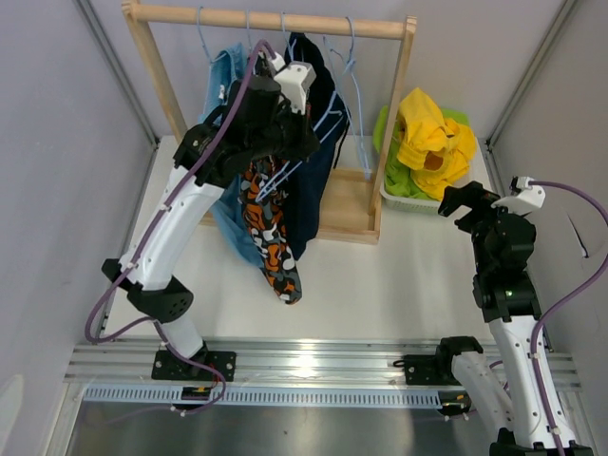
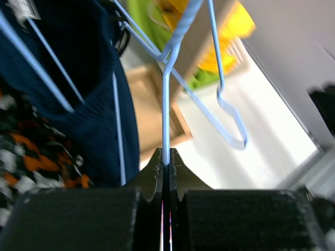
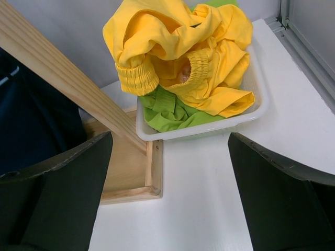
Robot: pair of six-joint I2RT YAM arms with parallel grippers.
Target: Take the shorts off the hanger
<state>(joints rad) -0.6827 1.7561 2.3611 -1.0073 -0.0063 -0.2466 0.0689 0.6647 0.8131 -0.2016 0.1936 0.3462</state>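
left tool clamped on blue hanger (navy shorts alongside), right tool apart, before yellow shorts

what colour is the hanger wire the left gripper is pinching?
Light blue wire hanger, clamped in the left gripper; clearest in the left wrist view.

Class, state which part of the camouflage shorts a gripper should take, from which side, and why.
Probably grip the free lower end of the camouflage shorts, coming from the near table side. It dangles clear below the navy shorts; higher up, a hanger and the left gripper crowd it.
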